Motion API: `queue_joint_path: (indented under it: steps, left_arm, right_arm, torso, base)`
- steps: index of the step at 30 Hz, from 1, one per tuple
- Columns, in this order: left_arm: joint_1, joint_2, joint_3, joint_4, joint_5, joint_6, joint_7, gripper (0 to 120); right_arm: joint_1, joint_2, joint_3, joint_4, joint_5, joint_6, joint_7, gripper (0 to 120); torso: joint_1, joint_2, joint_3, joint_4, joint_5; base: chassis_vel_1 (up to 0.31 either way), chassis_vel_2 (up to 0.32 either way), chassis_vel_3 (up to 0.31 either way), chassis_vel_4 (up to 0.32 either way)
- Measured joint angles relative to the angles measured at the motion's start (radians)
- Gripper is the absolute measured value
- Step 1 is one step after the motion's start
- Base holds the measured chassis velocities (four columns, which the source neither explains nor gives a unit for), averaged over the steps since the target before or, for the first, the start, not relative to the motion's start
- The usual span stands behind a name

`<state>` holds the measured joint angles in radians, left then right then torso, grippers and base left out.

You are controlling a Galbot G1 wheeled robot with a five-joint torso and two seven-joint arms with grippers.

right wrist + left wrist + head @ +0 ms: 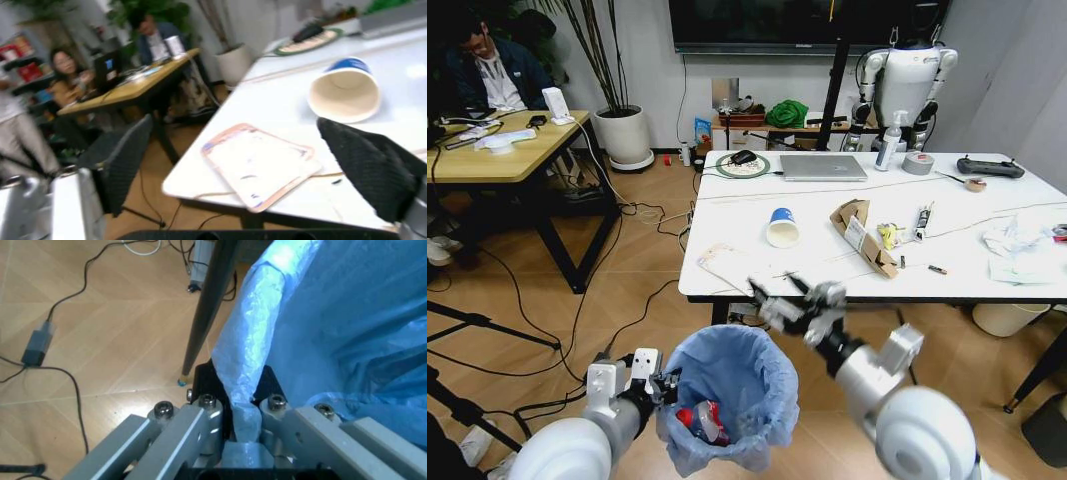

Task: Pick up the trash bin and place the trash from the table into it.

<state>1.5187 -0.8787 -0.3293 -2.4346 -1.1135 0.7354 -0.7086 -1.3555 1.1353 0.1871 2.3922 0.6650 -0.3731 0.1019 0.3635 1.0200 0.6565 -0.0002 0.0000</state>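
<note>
Here the right pincer (779,297), fingers spread and empty, hovers at the worktop (847,270) edge beside the flat white packet (727,262), while the left pincer (663,388) is clamped on the trash bin (727,395) rim below.

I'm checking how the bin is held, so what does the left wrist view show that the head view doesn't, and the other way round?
Left wrist view alone: the left gripper with its fingers pinching the bunched blue bag at the trash bin rim, and a black table leg. Head view alone: the crushed red-labelled bottle inside the bin, the table top with the paper cup, and the right gripper open at the table's near edge. Both: the bin and left gripper.
</note>
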Motion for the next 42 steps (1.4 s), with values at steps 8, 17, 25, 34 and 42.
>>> queue_joint_path:
  steps: [8,17,25,34,42]
  left_arm:
    - [0.05,0.03,-0.051,-0.04,-0.003,0.0,0.007,2]
    - [0.057,0.063,-0.084,-0.057,-0.014,0.0,0.011,2]
    - [0.057,0.069,-0.091,-0.057,-0.016,0.0,0.006,2]
    - [0.06,0.075,-0.092,-0.056,-0.013,0.0,0.002,2]
    - [0.064,0.088,-0.097,-0.064,-0.014,0.0,0.001,2]
  right_arm:
    - [0.306,0.101,-0.071,-0.192,0.265,-0.081,0.412,100]
    - [0.409,0.136,-0.113,-0.313,0.528,-0.152,0.608,100]
    - [0.41,0.164,-0.151,-0.303,0.569,-0.15,0.65,98]
    - [0.41,0.2,-0.182,-0.341,0.515,-0.134,0.644,96]
    - [0.423,0.22,-0.19,-0.369,0.5,-0.124,0.642,86]
  torso:
    - [0.0,0.0,0.0,0.0003,-0.0001]
    - [0.0,0.0,0.0,-0.0001,-0.0002]
    - [0.0,0.0,0.0,0.0001,-0.0001]
    - [0.0,0.0,0.0,0.0001,-0.0001]
    - [0.0,0.0,0.0,0.0001,-0.0001]
  base:
    - [0.0,0.0,0.0,0.0]
    - [0.0,0.0,0.0,0.0]
    - [0.0,0.0,0.0,0.0]
    - [0.0,0.0,0.0,0.0]
    - [0.0,0.0,0.0,0.0]
